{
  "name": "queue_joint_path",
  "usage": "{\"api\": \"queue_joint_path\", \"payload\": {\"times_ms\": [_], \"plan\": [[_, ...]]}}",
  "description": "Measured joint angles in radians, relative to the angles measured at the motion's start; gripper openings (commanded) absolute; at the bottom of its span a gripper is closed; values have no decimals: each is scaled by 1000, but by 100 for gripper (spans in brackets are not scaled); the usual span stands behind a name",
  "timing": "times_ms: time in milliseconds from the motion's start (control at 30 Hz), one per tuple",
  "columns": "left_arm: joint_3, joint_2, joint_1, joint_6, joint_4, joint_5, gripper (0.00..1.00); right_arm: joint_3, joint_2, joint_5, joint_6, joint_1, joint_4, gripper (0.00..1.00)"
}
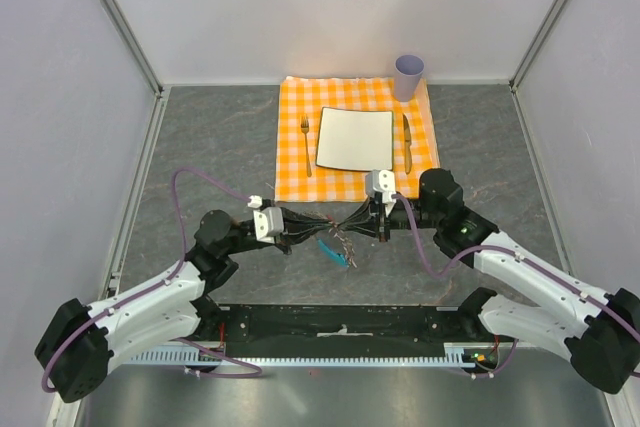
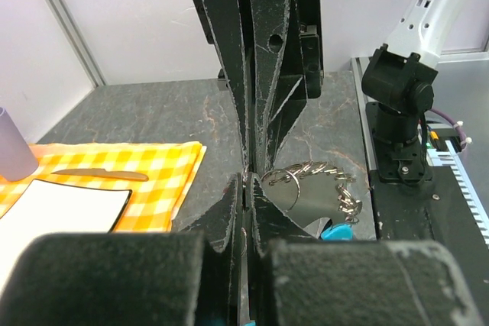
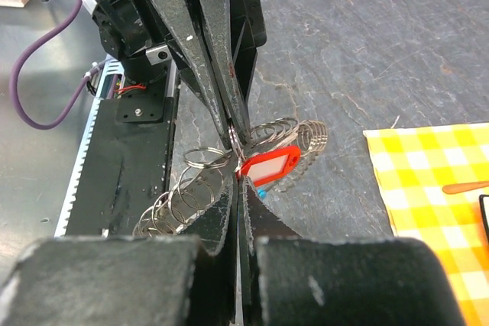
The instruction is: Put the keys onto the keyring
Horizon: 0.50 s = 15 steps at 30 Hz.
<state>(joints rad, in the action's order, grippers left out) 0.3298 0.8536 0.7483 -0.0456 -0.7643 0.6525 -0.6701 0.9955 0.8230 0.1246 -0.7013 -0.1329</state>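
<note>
Top external view is showing two black arms meeting tip to tip over the dark stone-patterned tabletop point(image 1: 200, 137), just in front of the orange-and-white checked cloth point(image 1: 300, 182). The left gripper point(image 1: 338, 226) is reaching in from the left with its jaws drawn down to a thin slit. The right gripper point(image 1: 358, 228) is facing it, its jaws likewise all but closed. The silvery chain-like keyring with a curved blue tab point(image 1: 333, 250) is hanging at and just below their tips.

Right wrist view is revealing what the overhead cannot. The small bright red key tag with a pale window point(image 3: 269, 167) is sitting at the right fingers point(image 3: 218, 219), which appear to be pinching its end. The left jaws appear to be clamping one of the keyring's rings just above it.

Left wrist view is hiding the red tag, showing instead the looped chain and blue tab to the right of the closed tips
</note>
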Motion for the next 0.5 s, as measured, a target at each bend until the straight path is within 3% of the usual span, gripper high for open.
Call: {"api": "queue_joint_path", "payload": {"times_ms": [500], "plan": [[-42,-64,-1,6,-47,-67,2,0,-26,-81,-24,-1,-24,0]]}}
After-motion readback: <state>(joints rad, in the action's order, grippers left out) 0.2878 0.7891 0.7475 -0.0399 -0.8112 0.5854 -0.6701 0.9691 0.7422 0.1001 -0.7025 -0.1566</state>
